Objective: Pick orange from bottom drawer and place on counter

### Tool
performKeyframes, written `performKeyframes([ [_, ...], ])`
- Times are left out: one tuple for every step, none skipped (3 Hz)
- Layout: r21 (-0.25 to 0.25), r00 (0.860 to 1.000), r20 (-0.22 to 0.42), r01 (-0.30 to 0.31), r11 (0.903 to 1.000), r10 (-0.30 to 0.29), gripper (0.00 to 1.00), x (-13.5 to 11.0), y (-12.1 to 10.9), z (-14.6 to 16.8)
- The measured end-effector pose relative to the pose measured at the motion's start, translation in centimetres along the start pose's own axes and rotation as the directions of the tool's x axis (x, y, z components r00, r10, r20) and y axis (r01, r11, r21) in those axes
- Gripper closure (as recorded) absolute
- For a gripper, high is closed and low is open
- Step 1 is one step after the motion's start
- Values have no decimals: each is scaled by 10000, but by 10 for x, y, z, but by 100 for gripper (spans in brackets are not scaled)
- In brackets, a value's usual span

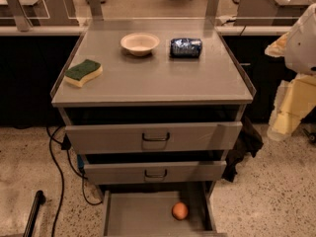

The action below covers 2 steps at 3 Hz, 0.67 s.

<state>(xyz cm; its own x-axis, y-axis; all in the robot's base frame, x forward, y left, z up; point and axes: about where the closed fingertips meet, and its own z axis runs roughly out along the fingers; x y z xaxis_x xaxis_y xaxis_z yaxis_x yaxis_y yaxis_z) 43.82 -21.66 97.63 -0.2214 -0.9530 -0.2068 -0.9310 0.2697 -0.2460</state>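
Honestly, your tool [291,107] hung well above and right of the bottom drawer [133,216], wide open, and the orange [179,211] near that drawer's right wall could have rolled had you nudged it reaching under the middle drawer [155,172].

I count three grey drawers, the bottom drawer [133,216] with one orange [179,211] in it. One counter [163,78] carries one cream bowl [139,43], one blue soda can [186,47] and one green-topped sponge [83,72]. One gripper [289,112] hangs at three o'clock, off the counter.
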Motion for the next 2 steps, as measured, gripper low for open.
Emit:
performKeyframes([
  [0,10000,0,0,10000,0,0,0,0,0],
  [1,10000,0,0,10000,0,19,0,0,0],
])
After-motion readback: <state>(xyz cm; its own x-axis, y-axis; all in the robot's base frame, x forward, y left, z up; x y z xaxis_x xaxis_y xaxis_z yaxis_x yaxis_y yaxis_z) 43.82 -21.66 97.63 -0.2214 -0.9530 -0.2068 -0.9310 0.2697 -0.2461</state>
